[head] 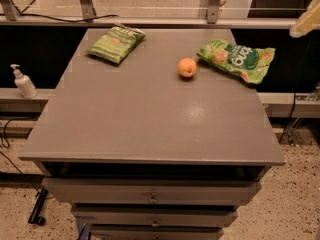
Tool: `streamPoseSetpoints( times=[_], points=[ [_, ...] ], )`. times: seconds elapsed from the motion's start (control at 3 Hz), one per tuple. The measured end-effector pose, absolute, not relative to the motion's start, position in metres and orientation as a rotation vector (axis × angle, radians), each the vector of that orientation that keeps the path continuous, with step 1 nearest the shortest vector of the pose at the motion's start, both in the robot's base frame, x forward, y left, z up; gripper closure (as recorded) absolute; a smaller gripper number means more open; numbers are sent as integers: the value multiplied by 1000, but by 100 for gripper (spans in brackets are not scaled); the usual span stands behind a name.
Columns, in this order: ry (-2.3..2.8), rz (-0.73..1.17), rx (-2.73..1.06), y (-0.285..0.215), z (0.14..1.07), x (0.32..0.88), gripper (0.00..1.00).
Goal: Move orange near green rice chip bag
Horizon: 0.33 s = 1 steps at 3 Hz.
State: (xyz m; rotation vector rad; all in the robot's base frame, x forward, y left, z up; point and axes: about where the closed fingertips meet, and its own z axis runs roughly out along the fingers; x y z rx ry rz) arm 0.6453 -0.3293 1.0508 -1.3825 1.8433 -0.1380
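The orange [187, 67] sits on the grey table top [150, 119], toward the back right. It rests just left of the green rice chip bag [237, 59], with a small gap between them. The bag lies flat near the table's right back corner, white letters up. My gripper [306, 20] shows only as a pale tip at the frame's right edge, raised above and to the right of the bag and holding nothing that I can see.
A smaller dull olive-green bag [116, 43] lies at the table's back left. A white pump bottle [23, 82] stands on a ledge left of the table. Drawers [152, 196] sit under the table top. A railing [150, 20] runs behind.
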Motion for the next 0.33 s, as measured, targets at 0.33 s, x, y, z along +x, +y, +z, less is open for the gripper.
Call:
streamPoseSetpoints(
  times=[0.33],
  points=[
    [1844, -137, -1383, -329, 1050, 646, 0]
  ],
)
